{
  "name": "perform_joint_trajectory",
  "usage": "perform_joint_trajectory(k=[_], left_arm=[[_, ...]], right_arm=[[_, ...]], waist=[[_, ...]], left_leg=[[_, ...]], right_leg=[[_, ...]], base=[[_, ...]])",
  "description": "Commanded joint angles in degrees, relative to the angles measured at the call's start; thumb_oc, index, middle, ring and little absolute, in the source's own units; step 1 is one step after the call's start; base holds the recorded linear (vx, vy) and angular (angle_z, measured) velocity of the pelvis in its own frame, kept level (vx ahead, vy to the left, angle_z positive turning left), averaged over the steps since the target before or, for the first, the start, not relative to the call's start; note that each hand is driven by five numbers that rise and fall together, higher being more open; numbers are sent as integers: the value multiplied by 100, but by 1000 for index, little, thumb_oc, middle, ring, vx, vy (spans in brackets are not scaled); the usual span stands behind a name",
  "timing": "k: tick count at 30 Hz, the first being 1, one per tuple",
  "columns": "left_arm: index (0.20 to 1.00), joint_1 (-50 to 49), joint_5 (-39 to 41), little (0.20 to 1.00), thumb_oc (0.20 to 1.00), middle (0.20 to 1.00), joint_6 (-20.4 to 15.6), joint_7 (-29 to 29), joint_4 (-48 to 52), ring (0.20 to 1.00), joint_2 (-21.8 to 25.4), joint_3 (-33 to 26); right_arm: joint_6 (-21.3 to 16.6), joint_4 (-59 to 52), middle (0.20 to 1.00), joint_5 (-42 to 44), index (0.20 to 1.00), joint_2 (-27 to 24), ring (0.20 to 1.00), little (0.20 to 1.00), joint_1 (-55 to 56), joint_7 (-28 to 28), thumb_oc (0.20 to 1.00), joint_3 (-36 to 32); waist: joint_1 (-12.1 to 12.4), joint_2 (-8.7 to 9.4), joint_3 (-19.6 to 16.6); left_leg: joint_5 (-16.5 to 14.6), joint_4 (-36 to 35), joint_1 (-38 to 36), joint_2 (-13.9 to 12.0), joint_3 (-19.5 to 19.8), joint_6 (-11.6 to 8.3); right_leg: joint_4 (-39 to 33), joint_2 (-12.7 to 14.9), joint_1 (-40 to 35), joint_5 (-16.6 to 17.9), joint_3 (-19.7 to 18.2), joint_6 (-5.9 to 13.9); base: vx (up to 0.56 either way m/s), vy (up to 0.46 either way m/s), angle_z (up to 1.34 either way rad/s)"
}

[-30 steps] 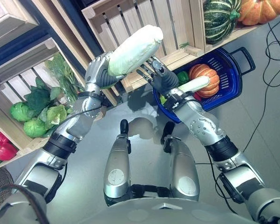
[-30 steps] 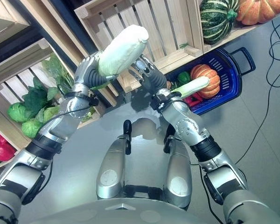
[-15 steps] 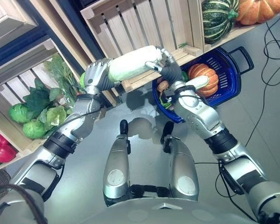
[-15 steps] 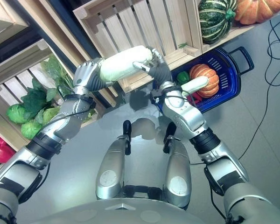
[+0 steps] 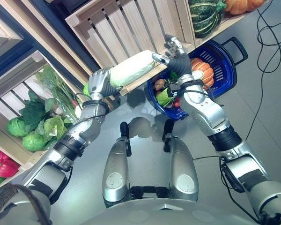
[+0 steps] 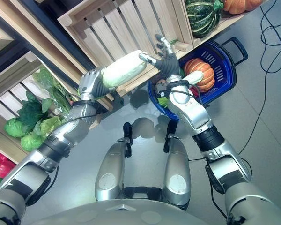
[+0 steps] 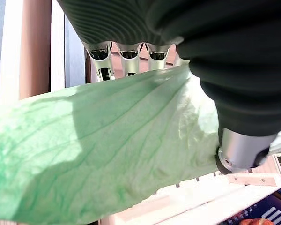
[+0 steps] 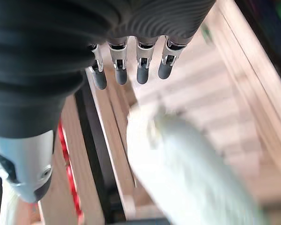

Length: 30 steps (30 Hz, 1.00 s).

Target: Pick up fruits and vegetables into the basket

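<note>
Left eye view: left hand (image 5: pixel 99 82) is curled round the leafy end of a long pale cabbage (image 5: pixel 131 69), held roughly level in front of an empty wooden crate (image 5: pixel 126 28). Right hand (image 5: pixel 175 58) is at the cabbage's far tip with fingers straight and spread, thumb touching or just beside the tip; it grips nothing. Just beyond and below the right hand a blue basket (image 5: pixel 227 70) stands on the grey floor (image 5: pixel 145 108), holding an orange pumpkin (image 5: pixel 201 70), a pale long vegetable and green pieces. A striped green squash (image 5: pixel 203 16) and another orange pumpkin (image 5: pixel 241 4) lie on the shelf above the basket. At the far left a second crate holds leafy greens (image 5: pixel 40 122); red peppers (image 5: pixel 2 168) lie at the view's edge.

Right eye view: same layout. Cabbage sits between the two hands, not over the basket; its tip is near the basket's left rim.

Left wrist view: fingers (image 7: pixel 126 58) wrap over the top of the veined green leaf surface, thumb (image 7: pixel 241 150) presses in from the opposite side. Firm grasp.

Right wrist view: fingers (image 8: pixel 141 70) extended, clear of the cabbage's pale end (image 8: pixel 187 164); thumb (image 8: pixel 21 164) apart from them. Crate slats behind.
</note>
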<state>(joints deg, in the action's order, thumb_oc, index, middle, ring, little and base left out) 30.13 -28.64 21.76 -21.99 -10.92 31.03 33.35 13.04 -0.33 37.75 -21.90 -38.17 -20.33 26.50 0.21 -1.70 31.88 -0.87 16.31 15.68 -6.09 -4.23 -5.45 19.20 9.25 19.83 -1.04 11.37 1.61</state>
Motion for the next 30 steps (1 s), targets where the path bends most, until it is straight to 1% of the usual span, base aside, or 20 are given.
perform_joint_trajectory(k=[1,2,3,4,5,6,7,8,10,11,13,16,17,20,25,27,30], left_arm=[[200,85,234,200,200,200,-329,-363,354,200,-58,136],[200,49,410,200,200,200,-409,-406,296,200,-110,141],[200,34,530,200,200,200,-461,-443,261,200,-135,147],[200,-26,1046,200,200,200,-682,-496,189,200,-242,124],[200,-53,1220,200,200,200,-788,-540,166,200,-288,86],[200,-98,1491,200,200,200,-978,-633,128,200,-354,22],[200,-130,1582,200,200,200,-1170,-747,101,200,-390,-49],[200,-136,1597,200,200,200,-1225,-752,106,200,-390,-84],[200,-159,1928,200,200,200,-1417,-677,238,200,-354,-244],[200,-178,2051,200,200,200,-1474,-584,376,200,-352,-354],[200,-208,2220,200,200,200,-1595,-550,514,200,-351,-475],[200,-229,2261,200,200,200,-1551,-453,669,200,-366,-547],[200,-243,2315,200,200,200,-1535,-436,726,200,-381,-552],[200,-223,2329,200,200,200,-1524,-444,762,200,-399,-547],[200,-183,2318,200,200,200,-1487,-707,785,200,-436,-563],[200,-154,2197,200,200,200,-1475,-728,785,200,-418,-586],[200,-90,1877,200,200,200,-1416,-773,810,200,-381,-557]], right_arm=[[-241,-448,1000,464,1000,265,1000,1000,-255,76,1000,70],[-388,-461,1000,421,1000,280,1000,1000,-266,-7,1000,68],[-451,-465,1000,366,1000,288,1000,1000,-264,-39,1000,53],[-555,-503,1000,289,1000,333,1000,1000,-253,-109,1000,1],[-579,-519,1000,251,1000,347,1000,1000,-249,-139,1000,-23],[-631,-555,1000,193,1000,375,1000,1000,-225,-180,1000,-63],[-628,-599,1000,157,1000,411,1000,1000,-185,-195,1000,-96],[-604,-619,1000,147,1000,426,1000,1000,-163,-190,1000,-113],[-461,-671,1000,140,1000,482,1000,1000,-96,-145,1000,-179],[-410,-667,1000,41,1000,516,1000,1000,-62,-159,1000,-195],[-280,-628,1000,124,1000,527,1000,1000,-44,-69,1000,-210],[-186,-568,1000,207,1000,541,1000,1000,-16,87,1000,-172],[-99,-560,1000,381,1000,557,1000,1000,-10,141,1000,-117],[-19,-495,1000,641,1000,602,1000,1000,-6,114,1000,-28],[-200,-261,1000,392,1000,662,1000,1000,13,-196,1000,31],[-168,-184,1000,540,1000,665,1000,1000,42,-117,1000,0],[-221,-106,1000,607,1000,670,1000,1000,88,71,1000,23]], waist=[[141,181,-312],[160,190,-318],[162,193,-324],[171,202,-323],[170,206,-343],[166,209,-359],[161,208,-372],[158,207,-377],[154,209,-396],[162,205,-410],[175,202,-426],[198,210,-447],[213,218,-461],[239,230,-463],[277,292,-467],[278,328,-472],[282,370,-463]], left_leg=[[-390,105,61,184,-250,320],[-390,99,49,178,-240,320],[-388,93,45,178,-233,318],[-440,117,17,176,-215,309],[-390,77,35,181,-211,314],[-387,63,32,178,-204,310],[-388,51,22,179,-196,309],[-391,49,18,180,-194,311],[-407,72,17,193,-188,319],[-407,78,16,202,-183,327],[-416,91,-1,212,-178,339],[-426,97,-20,225,-169,349],[-429,97,-33,231,-166,353],[-432,104,-51,228,-160,356],[-436,91,-87,221,-145,367],[-453,89,-98,222,-144,369],[-465,95,-95,212,-140,372]], right_leg=[[-155,38,-338,-354,-136,286],[-161,42,-357,-356,-121,286],[-164,39,-364,-354,-119,289],[-122,34,-384,-404,-126,303],[-161,31,-367,-356,-122,301],[-163,28,-361,-354,-126,307],[-157,22,-356,-357,-133,315],[-152,21,-354,-360,-137,317],[-134,21,-350,-367,-153,317],[-134,20,-356,-366,-152,309],[-137,21,-385,-368,-145,297],[-152,24,-430,-373,-137,287],[-165,24,-457,-373,-134,279],[-167,34,-491,-374,-120,276],[-180,24,-546,-369,-122,271],[-191,16,-563,-373,-128,275],[-197,11,-576,-370,-119,274]], base=[[29,-57,1],[24,-38,2],[34,-29,3],[13,-15,4],[14,-9,4],[0,0,0],[0,0,0],[0,0,0],[0,0,0],[0,0,0],[0,0,0],[10,-1,0],[0,0,0],[11,-7,1],[26,-19,8],[18,-12,5],[4,-6,1]])
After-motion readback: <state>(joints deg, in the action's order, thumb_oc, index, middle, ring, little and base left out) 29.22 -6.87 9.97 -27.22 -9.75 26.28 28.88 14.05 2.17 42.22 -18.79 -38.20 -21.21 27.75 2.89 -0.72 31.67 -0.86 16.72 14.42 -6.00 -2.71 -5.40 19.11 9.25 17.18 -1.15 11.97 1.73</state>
